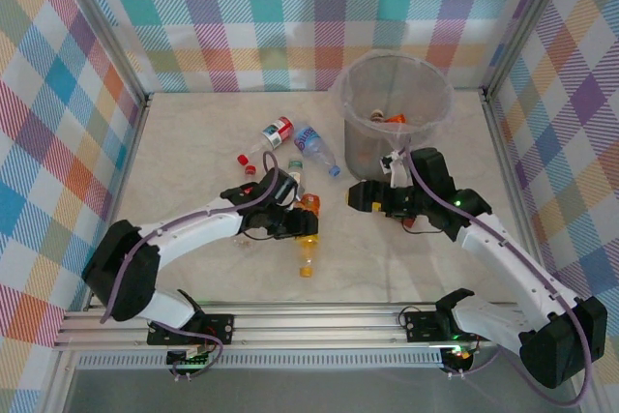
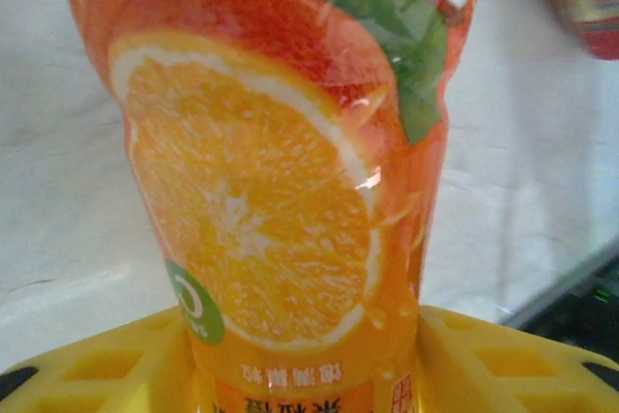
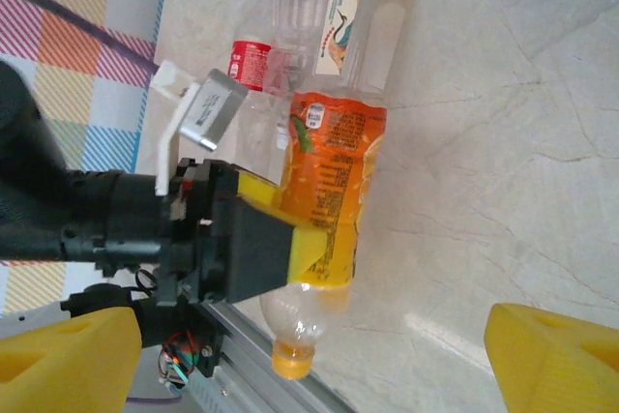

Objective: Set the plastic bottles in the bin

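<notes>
Two arms, one bin: the left claw (image 1: 296, 217) is clenched on one orange-labelled bottle (image 1: 308, 237), its yellow fingers (image 3: 295, 239) pressed to the label on both sides. The bottle's orange cap points at the near rail. The left wrist view has the orange-slice label (image 2: 280, 191) right against the lens, yellow fingers (image 2: 106, 374) flanking its base.

At least five plastic bottles can be counted on the counter (image 1: 193, 162) around this claw, the grasped one included. One green-capped bottle (image 1: 295, 178) with a pale label lies just beyond the claw, close to the orange one; the right wrist view shows it (image 3: 363, 26) there too. One red-capped bottle (image 1: 247, 159) lies beyond and left of the claw. One red-labelled bottle (image 1: 276, 132) and one blue-capped bottle (image 1: 317, 149) lie farther out, side by side and well apart from the claw.

Right of the left claw stands the single grey bin (image 1: 360, 147), lined with a clear bag. An orange cap shows inside; how many bottles it holds cannot be told.

The right claw (image 1: 365, 195) hovers just short of the bin's near wall, released and grasping nothing, with its two yellow fingers (image 3: 68, 360) spread wide. A small red object under the right arm is too hidden to name.
</notes>
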You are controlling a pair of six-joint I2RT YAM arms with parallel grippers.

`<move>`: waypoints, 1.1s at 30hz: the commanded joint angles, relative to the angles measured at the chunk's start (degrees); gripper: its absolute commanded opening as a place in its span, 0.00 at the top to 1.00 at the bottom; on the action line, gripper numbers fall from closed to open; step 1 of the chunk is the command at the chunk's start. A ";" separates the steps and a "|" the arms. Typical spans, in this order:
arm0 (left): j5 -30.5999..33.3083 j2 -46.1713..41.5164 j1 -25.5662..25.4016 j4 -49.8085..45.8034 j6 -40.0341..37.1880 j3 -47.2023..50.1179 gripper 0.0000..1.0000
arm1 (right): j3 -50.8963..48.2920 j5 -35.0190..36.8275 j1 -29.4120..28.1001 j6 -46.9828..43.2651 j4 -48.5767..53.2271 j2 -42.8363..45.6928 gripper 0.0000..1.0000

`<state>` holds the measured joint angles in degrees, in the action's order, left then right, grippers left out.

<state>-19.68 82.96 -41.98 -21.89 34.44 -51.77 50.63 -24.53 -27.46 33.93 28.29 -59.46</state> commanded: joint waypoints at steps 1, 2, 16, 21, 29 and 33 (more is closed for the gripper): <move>-8.56 -3.86 -0.33 7.60 -2.79 1.68 0.45 | -1.35 -2.07 -0.35 5.54 -6.07 -0.43 0.10; -9.94 -4.53 -0.34 8.84 -3.08 1.93 0.45 | -1.62 -2.37 -0.39 6.46 -6.85 -0.52 0.10; -18.42 -9.59 -0.48 16.69 -1.44 2.71 0.42 | -3.96 -6.72 -3.00 13.09 -18.40 -5.54 0.10; -19.37 -9.90 -0.99 18.54 0.06 2.57 0.42 | -4.31 -5.96 -4.59 14.22 -20.89 -7.15 0.11; -18.90 -11.17 -1.44 18.59 0.65 2.23 0.40 | -4.49 -5.50 -6.02 15.02 -22.49 -8.83 0.20; -18.90 -11.89 -1.47 18.33 0.79 1.78 0.39 | -4.48 -4.81 -6.15 15.20 -22.41 -8.81 0.29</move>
<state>-37.30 72.82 -43.00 -5.56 34.92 -49.32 46.81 -29.61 -33.26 48.82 7.73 -68.23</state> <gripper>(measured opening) 0.607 0.744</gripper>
